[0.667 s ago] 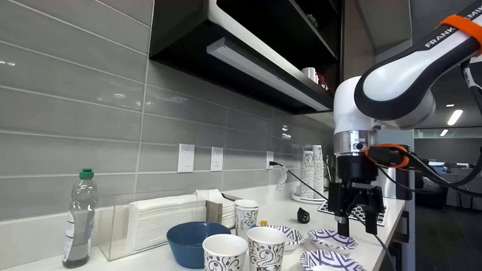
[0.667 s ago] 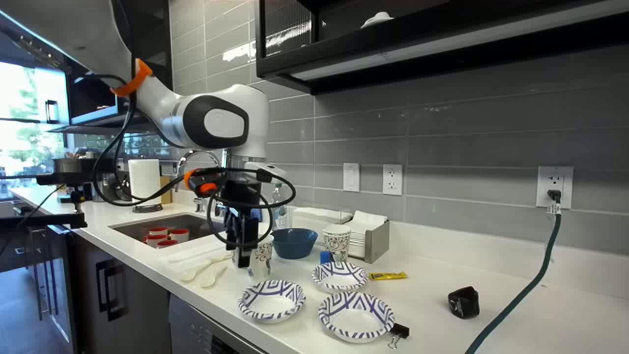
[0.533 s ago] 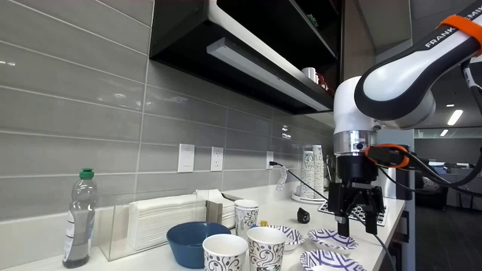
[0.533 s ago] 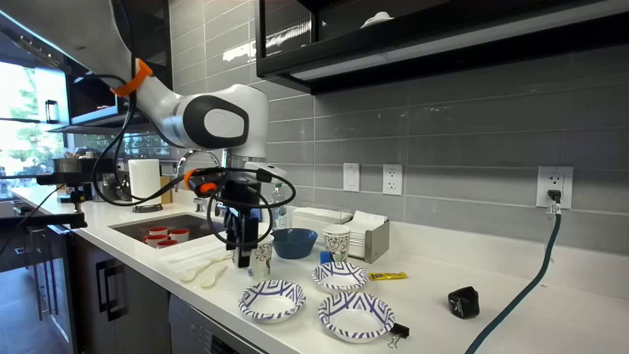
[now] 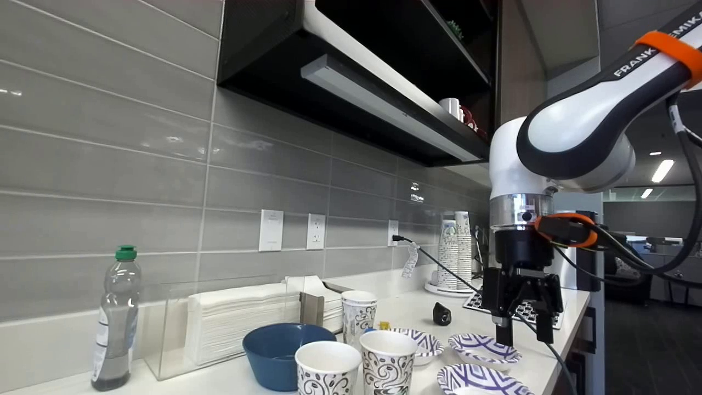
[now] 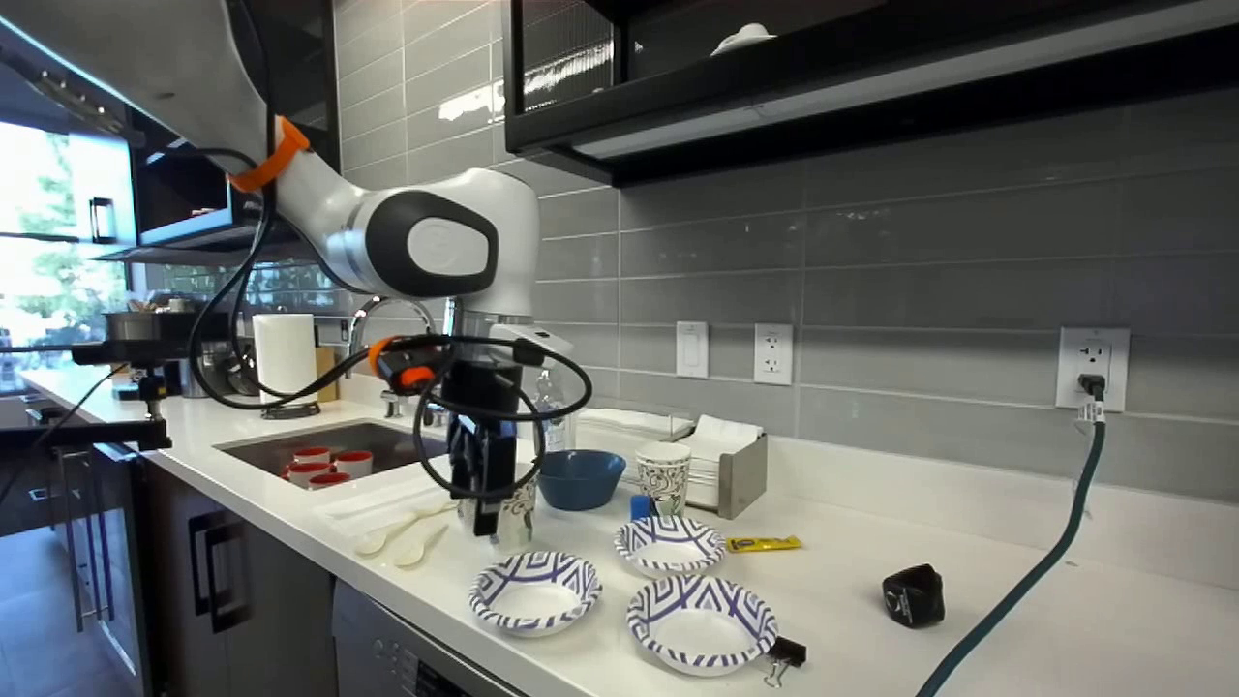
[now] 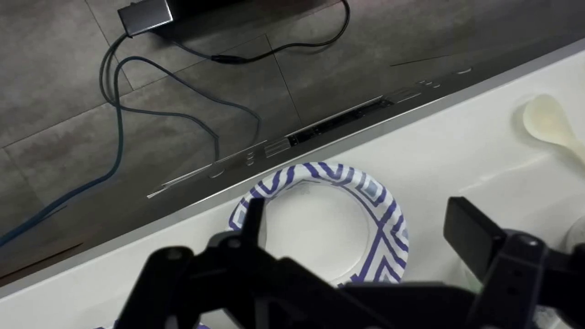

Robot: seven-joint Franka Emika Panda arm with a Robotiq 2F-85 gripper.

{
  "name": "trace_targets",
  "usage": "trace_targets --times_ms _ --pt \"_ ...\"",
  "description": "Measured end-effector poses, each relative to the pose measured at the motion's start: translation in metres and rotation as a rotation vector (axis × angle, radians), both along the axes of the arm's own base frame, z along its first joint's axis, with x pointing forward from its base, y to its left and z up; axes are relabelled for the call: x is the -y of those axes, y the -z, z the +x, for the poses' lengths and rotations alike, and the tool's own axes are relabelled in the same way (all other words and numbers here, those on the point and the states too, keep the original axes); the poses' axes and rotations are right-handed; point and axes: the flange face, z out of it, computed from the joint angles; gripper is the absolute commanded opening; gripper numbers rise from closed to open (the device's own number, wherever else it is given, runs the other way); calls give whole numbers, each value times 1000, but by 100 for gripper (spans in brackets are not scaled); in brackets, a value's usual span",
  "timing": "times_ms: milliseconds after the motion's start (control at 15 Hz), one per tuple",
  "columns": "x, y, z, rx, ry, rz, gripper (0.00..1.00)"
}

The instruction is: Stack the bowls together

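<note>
- Can see the white table (image 6: 852,542), reaching to both sides of the blue bowl (image 6: 581,481).
- Can see the robot arm (image 6: 445,247), bent downward to the left of the blue bowl in an exterior view.
- Can find three patterned bowls (image 6: 702,634), white with dark blue lines, resting separately on the table and nearer to the camera than the blue bowl in an exterior view.
- Can notice paper cups (image 6: 663,476), standing at both sides of the blue bowl in an exterior view.
- Can observe the fingers (image 7: 473,236) opened wide apart above the table, to the left of the blue bowl in an exterior view; can see one of the patterned bowls lower, mostly between them, in the wrist view.
- Can see lastly a black clip (image 6: 787,651), to the right of the blue bowl in an exterior view, just beside one of the patterned bowls.
</note>
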Motion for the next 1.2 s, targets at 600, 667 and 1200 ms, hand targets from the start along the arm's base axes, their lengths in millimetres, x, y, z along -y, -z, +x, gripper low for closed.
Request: trace_targets --times_ms 600,667,1200 --pt "86 31 -7 -17 12 129 100" --pt "85 32 -7 -19 11 129 100" --pt "86 41 -3 -6 11 150 100"
